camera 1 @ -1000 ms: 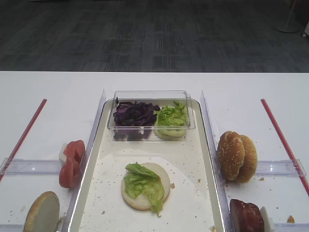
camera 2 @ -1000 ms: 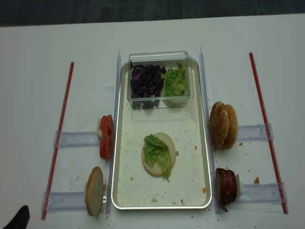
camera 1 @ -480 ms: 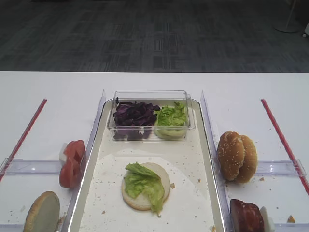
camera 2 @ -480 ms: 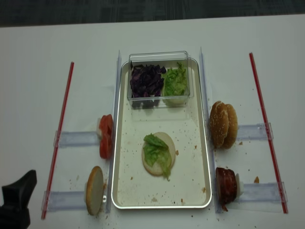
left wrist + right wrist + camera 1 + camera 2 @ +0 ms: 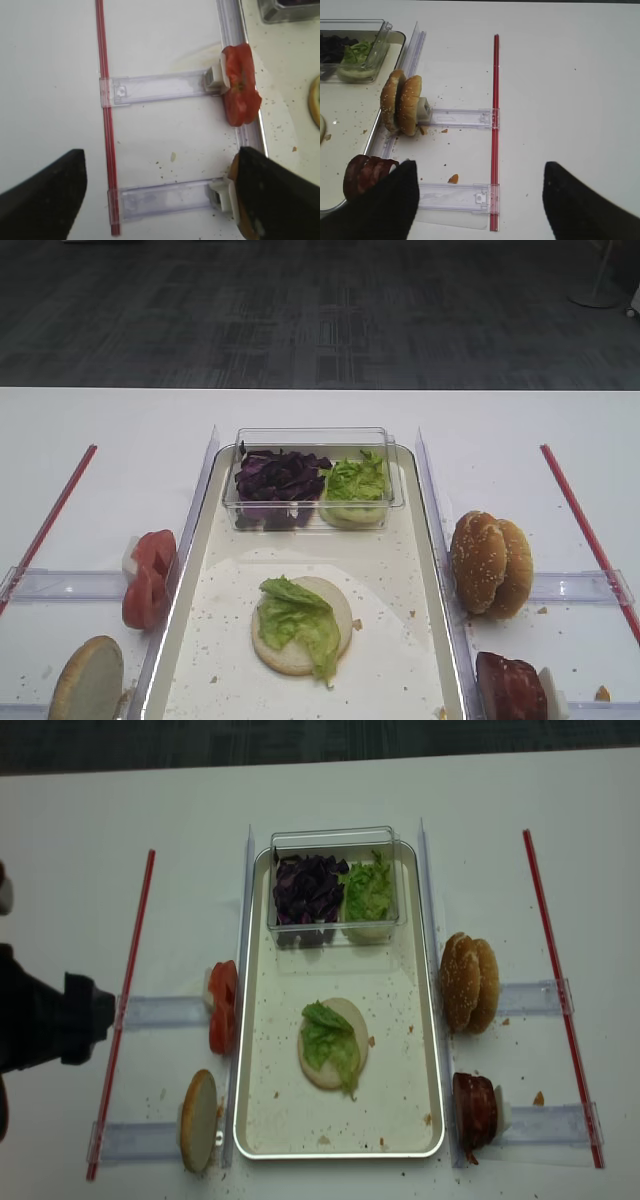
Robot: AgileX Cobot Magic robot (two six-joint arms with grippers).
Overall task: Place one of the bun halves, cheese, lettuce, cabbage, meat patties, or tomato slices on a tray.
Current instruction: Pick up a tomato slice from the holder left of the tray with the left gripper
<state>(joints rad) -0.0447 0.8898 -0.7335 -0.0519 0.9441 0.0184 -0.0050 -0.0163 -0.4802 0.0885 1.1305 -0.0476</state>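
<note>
The metal tray [image 5: 400, 1105] lies in the middle, with a bun half [image 5: 350, 1018] on it, cut face up, under a lettuce [image 5: 325, 1038] leaf. At the tray's far end a clear box [image 5: 310, 440] contains cabbage [image 5: 275, 478] and more lettuce [image 5: 355, 480]. Tomato slices [image 5: 240, 85] and another bun half [image 5: 198, 1120] stand on edge left of the tray. On the right stand two sesame bun halves [image 5: 402, 102] and meat patties [image 5: 365, 172]. My left gripper [image 5: 160, 195] is open and empty over the left holders, one finger in front of the bun half there. My right gripper [image 5: 480, 200] is open and empty beside the patties.
Red strips [image 5: 125, 1010] [image 5: 560, 990] run down both sides of the table. Clear plastic holders [image 5: 160, 87] [image 5: 460, 118] lie between them and the tray. Crumbs dot the liner and table. My left arm [image 5: 55, 1020] shows as a dark mass at the left edge.
My left arm has come up from the bottom-left corner of the realsense view to about the level of the tomato slices. The food has not moved.
</note>
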